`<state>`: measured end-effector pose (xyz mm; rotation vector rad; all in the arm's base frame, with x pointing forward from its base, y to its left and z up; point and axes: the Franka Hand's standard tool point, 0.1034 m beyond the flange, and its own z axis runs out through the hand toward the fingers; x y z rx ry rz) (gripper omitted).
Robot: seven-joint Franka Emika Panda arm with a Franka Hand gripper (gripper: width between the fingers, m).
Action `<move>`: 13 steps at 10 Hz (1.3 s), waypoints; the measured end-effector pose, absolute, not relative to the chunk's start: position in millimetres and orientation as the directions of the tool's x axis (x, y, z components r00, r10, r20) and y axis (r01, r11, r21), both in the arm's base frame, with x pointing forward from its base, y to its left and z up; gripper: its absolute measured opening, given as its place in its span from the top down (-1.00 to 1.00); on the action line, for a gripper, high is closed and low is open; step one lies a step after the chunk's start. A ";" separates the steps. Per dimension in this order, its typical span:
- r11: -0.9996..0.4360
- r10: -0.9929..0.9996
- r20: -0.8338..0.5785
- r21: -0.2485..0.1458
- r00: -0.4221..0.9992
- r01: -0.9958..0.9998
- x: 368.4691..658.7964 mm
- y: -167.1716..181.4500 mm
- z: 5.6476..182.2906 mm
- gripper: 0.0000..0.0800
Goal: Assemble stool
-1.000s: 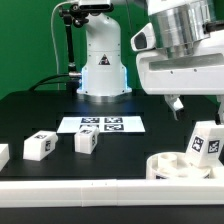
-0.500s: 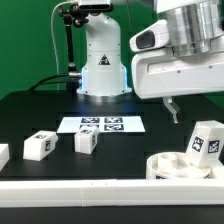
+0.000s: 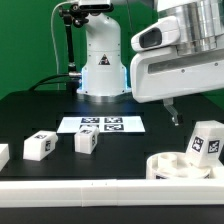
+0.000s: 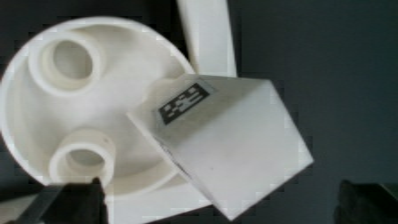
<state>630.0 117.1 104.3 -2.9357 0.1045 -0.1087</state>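
The round white stool seat point(image 3: 168, 166) lies at the front on the exterior view's right. One blocky white leg point(image 3: 206, 140) with a tag stands upright on it. Two loose legs point(image 3: 40, 146) point(image 3: 87, 142) lie on the black table at the left, and a third point(image 3: 2, 155) is cut by the left edge. My gripper point(image 3: 178, 112) hangs above and behind the seat, open and empty. In the wrist view the seat point(image 4: 80, 110) and its tagged leg point(image 4: 231, 140) lie below the gripper point(image 4: 217, 205), with the dark fingers point(image 4: 68, 200) wide apart.
The marker board point(image 3: 103, 125) lies flat in front of the arm's base point(image 3: 102, 70). A long white rail point(image 3: 90, 190) runs along the table's front edge; a rail also shows in the wrist view point(image 4: 210, 35).
My gripper has shifted a little toward the exterior view's right. The seat and the legs have not moved.
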 end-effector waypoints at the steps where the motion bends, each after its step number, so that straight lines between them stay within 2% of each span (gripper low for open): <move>1: -0.980 -0.021 0.073 -0.197 0.997 -0.006 629.4 117.9 104.3 -0.62; 4: -0.953 0.261 0.127 -0.126 0.957 0.276 630.9 121.6 105.5 -0.62; 6: -0.874 0.467 0.154 -0.067 0.870 0.481 632.0 128.3 106.9 -0.62; 8: -0.802 0.583 0.159 -0.039 0.796 0.595 633.8 128.0 109.0 -0.62; 10: -0.689 0.715 0.159 -0.008 0.681 0.725 633.6 125.5 107.6 -0.62; 12: -0.480 0.872 0.154 0.070 0.466 0.875 633.8 125.9 104.8 -0.62; 13: -0.379 0.921 0.135 0.090 0.366 0.921 633.0 125.3 104.0 -0.62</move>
